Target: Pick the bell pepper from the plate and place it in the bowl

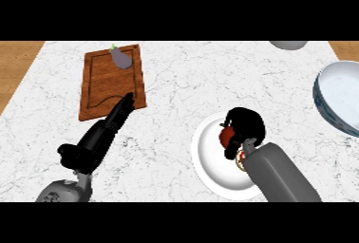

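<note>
two grey rounded forearms, smooth matte casing, black left hand (98, 137) with slim segmented fingers, black right hand (245, 124) glossy and bulbous, speckled grey wrist housing at the left forearm's base

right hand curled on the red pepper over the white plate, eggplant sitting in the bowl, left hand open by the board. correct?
One thing is off: the eggplant lies on the wooden cutting board, not in the bowl, as the head view shows. The rest holds: right hand curled on the red pepper over the white plate, left hand open by the board.
</note>
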Robot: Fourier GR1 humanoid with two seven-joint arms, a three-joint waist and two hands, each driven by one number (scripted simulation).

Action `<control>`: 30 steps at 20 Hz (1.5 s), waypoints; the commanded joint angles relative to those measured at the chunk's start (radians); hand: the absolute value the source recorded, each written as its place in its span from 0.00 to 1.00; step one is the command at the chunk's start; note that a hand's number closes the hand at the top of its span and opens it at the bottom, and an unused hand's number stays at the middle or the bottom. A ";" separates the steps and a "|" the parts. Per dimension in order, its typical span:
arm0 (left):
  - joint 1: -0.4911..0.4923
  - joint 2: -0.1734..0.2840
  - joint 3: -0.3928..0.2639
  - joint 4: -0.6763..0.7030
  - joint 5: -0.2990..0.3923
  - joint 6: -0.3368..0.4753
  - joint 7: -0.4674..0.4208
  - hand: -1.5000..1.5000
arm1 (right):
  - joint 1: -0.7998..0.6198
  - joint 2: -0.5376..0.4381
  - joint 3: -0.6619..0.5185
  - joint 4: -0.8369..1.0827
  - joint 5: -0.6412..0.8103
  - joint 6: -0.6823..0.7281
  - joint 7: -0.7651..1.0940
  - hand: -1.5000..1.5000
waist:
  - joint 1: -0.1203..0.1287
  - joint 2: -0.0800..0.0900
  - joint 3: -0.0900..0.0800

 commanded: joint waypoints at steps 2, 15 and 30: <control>-0.001 -0.018 -0.005 0.016 -0.008 0.012 0.004 0.50 | 0.134 -0.172 0.131 -0.129 -0.020 0.077 -0.370 1.00 | -0.027 -0.003 0.001; 0.025 -0.006 0.017 -0.025 -0.009 0.008 0.019 0.50 | 0.350 -0.617 -0.173 -0.556 -0.125 -0.149 -0.746 1.00 | -0.037 -0.008 0.000; 0.024 -0.019 0.021 -0.051 -0.040 -0.024 0.024 0.50 | 0.280 -0.610 -0.585 -0.474 -0.449 -0.056 -0.759 1.00 | 0.003 0.001 0.000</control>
